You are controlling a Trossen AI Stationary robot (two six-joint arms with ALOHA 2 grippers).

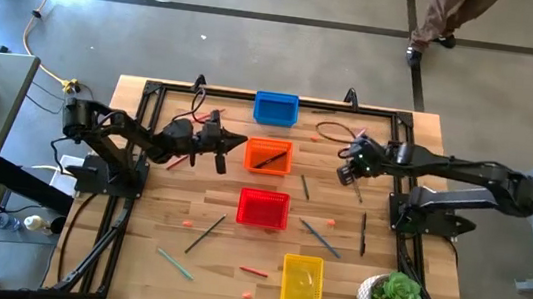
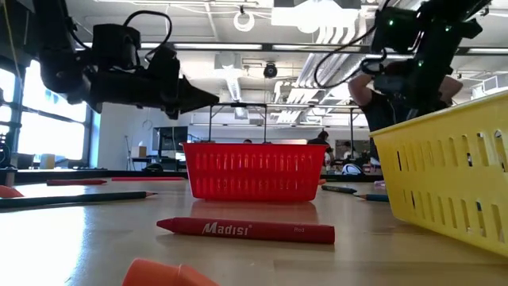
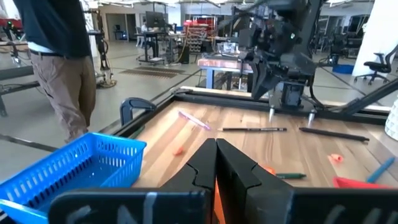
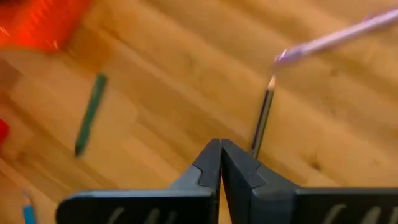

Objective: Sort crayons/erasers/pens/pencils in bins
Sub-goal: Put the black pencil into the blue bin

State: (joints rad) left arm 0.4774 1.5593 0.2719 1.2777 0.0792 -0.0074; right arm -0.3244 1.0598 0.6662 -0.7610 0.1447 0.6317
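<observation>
Three bins stand in a line down the table's middle: blue [image 1: 276, 108], orange [image 1: 268, 156] with a dark stick in it, and red; a yellow [image 1: 301, 282] one stands nearer, off to the right. Pens, pencils and crayons lie scattered on the wood, among them a red crayon [image 2: 246, 229] and small orange erasers [image 1: 248, 294]. My left gripper [image 1: 224, 157] is shut and empty, level, just left of the orange bin. My right gripper [image 1: 346, 174] is shut and empty, slanting down to the right of that bin. Below it a dark pencil [image 4: 261, 121] and a green crayon [image 4: 90, 112] lie on the table.
A potted plant [image 1: 393, 297] stands at the near right corner. A dark pencil [image 1: 205, 233], a blue pencil [image 1: 320, 238] and a dark pen [image 1: 363, 233] lie around the red bin. A person [image 1: 442, 19] stands beyond the far edge.
</observation>
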